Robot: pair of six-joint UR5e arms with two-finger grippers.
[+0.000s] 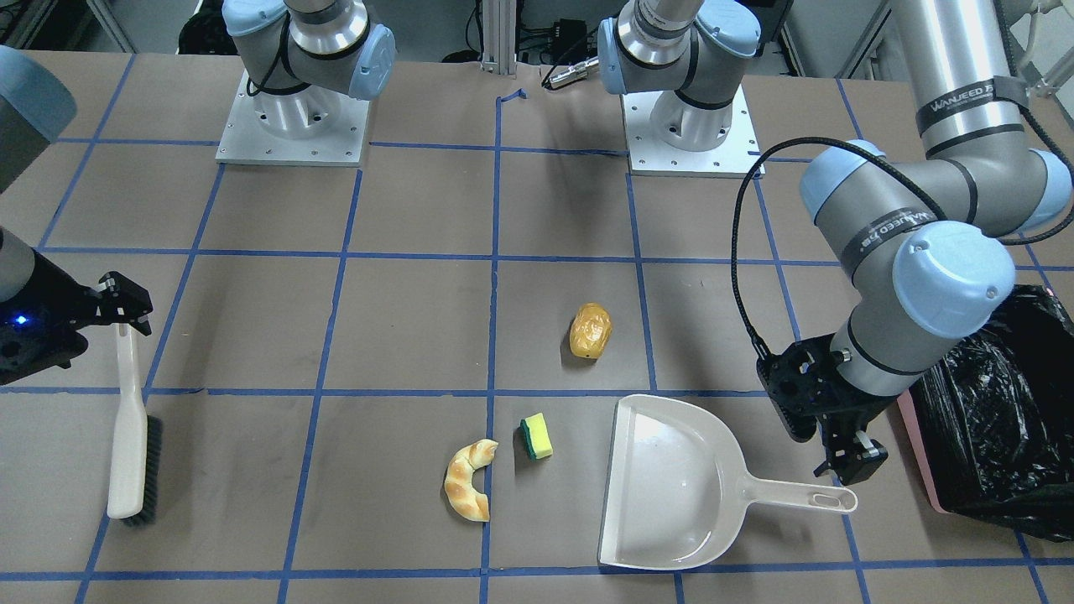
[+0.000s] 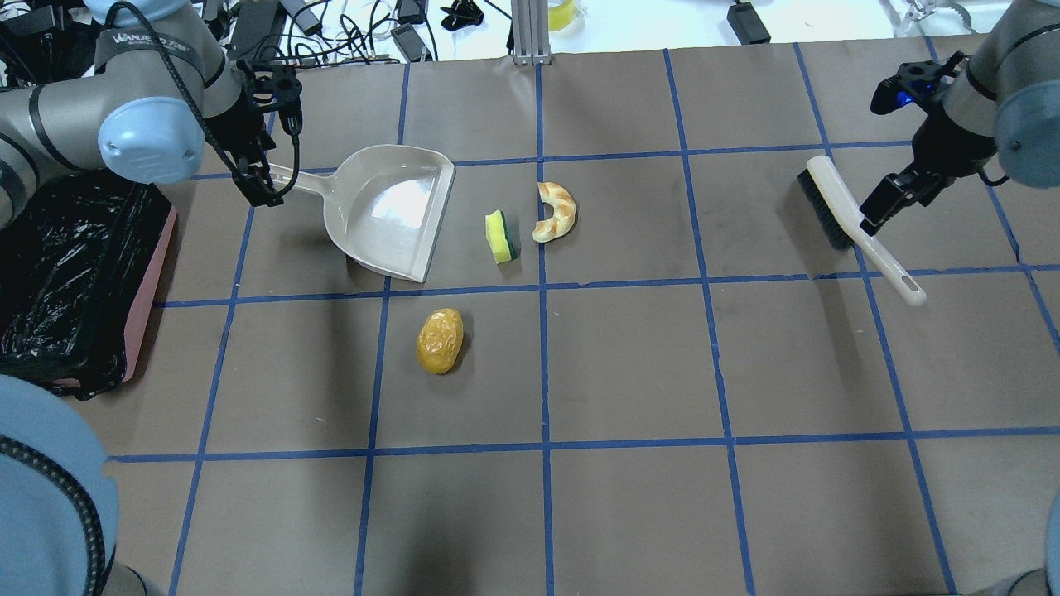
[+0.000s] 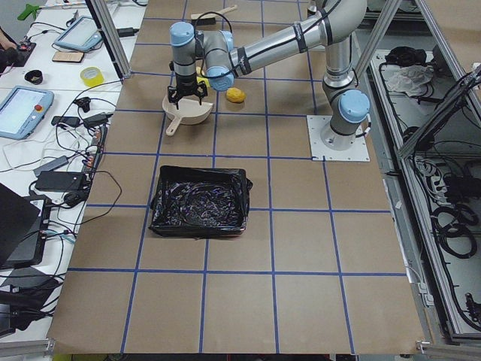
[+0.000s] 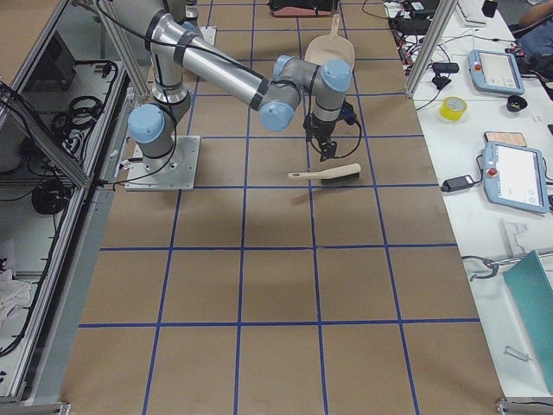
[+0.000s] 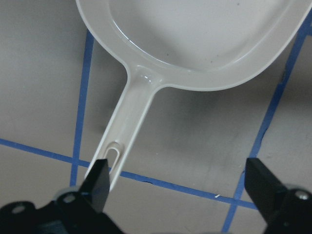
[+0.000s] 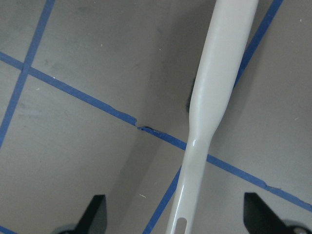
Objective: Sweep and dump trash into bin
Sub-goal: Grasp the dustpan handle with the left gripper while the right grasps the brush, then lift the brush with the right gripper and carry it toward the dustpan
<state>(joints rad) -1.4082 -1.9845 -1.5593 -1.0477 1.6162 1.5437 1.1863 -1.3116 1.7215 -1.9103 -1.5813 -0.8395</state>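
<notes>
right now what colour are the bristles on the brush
Black; the brush itself is cream. Overhead exterior view shows it best.

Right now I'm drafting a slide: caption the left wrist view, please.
Open left tool poised over the white plastic dustpan's handle on the blue-taped brown table.

The dustpan (image 1: 671, 478) is smooth, glossy cream plastic that catches the light. The brush (image 1: 127, 445) has a like plastic handle and dark bristles. A crinkly, shiny black plastic bag (image 2: 58, 265) lines the pink bin (image 2: 157, 281). The table (image 2: 629, 356) looks like matt brown paper, taped in blue. The potato-like lump (image 2: 440, 340) and croissant (image 2: 555, 212) gleam, while the sponge (image 2: 500, 237) looks matt.
</notes>
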